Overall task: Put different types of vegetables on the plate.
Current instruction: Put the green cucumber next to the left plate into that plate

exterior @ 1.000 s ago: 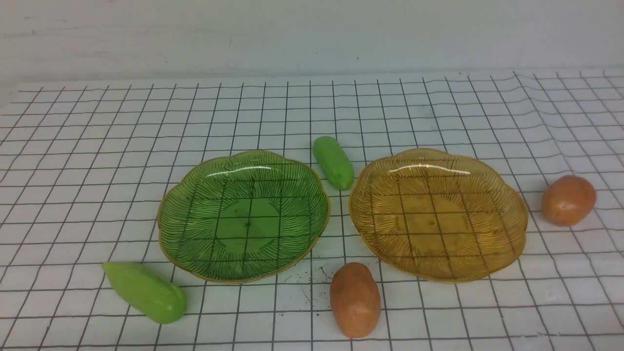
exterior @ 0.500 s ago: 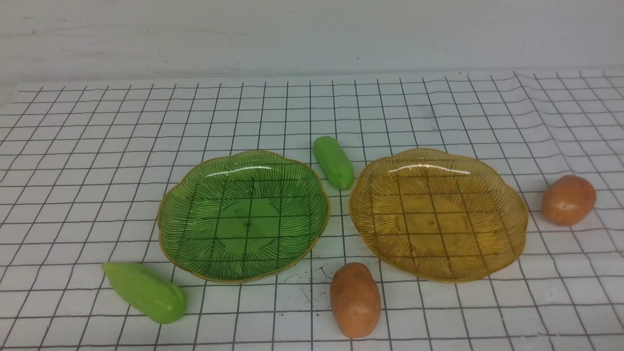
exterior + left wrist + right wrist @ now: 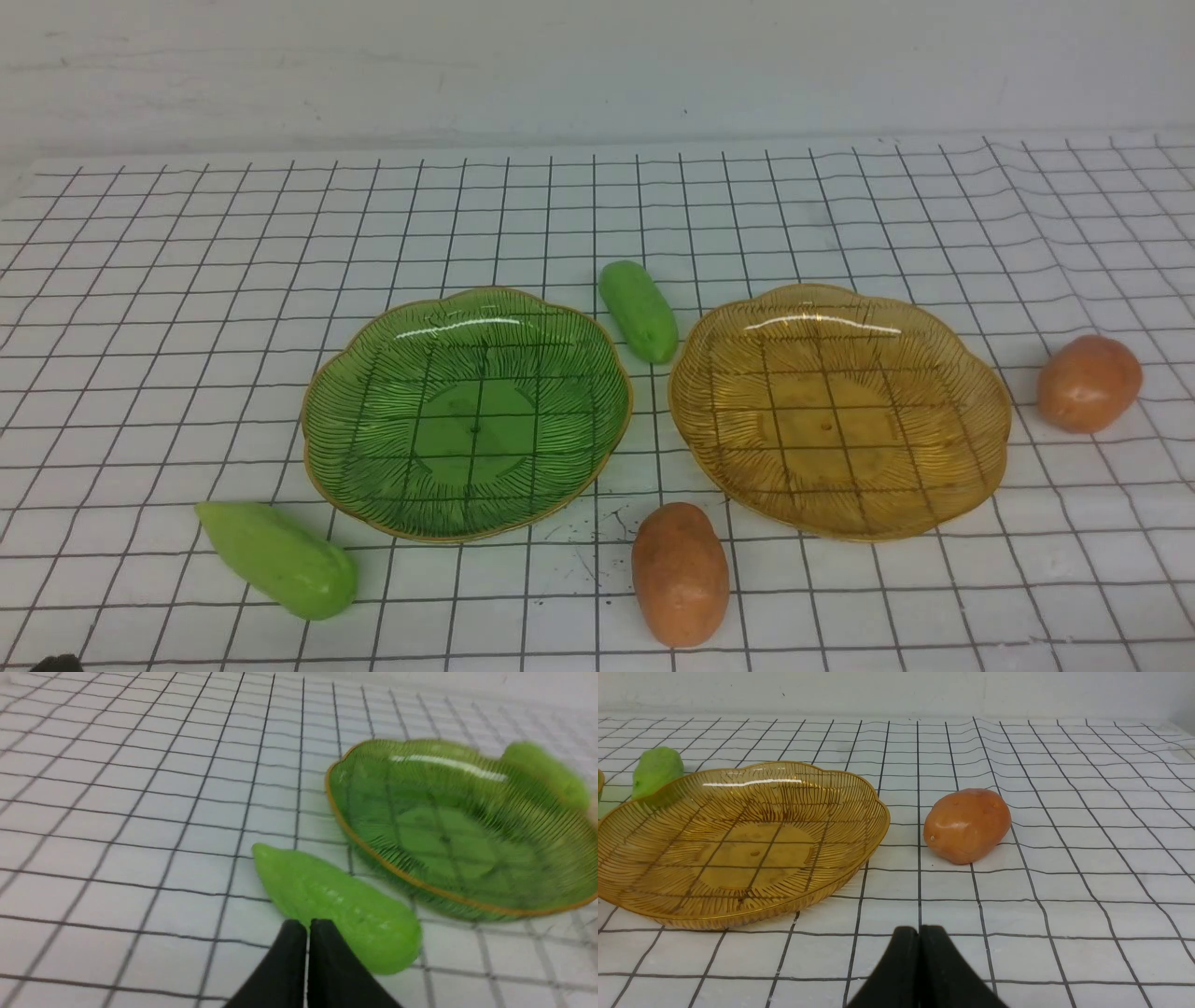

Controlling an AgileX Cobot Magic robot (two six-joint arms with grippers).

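Gridded white worktop; green plate and amber plate lay bare, so we judged it the opening reach. Left end effector, clenched and empty, aimed at near cucumber beside the green plate. Its long axis ran diagonally, tapered tip pointing left and away. Right end effector likewise clenched, empty. Next: unclench, straddle the short axis.

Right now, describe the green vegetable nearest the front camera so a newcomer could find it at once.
Find the green plate on the gridded table. Beside its near left rim lies the near cucumber. Unlike the blunt far cucumber by the plate's far right rim, it tapers to a point at its left end.
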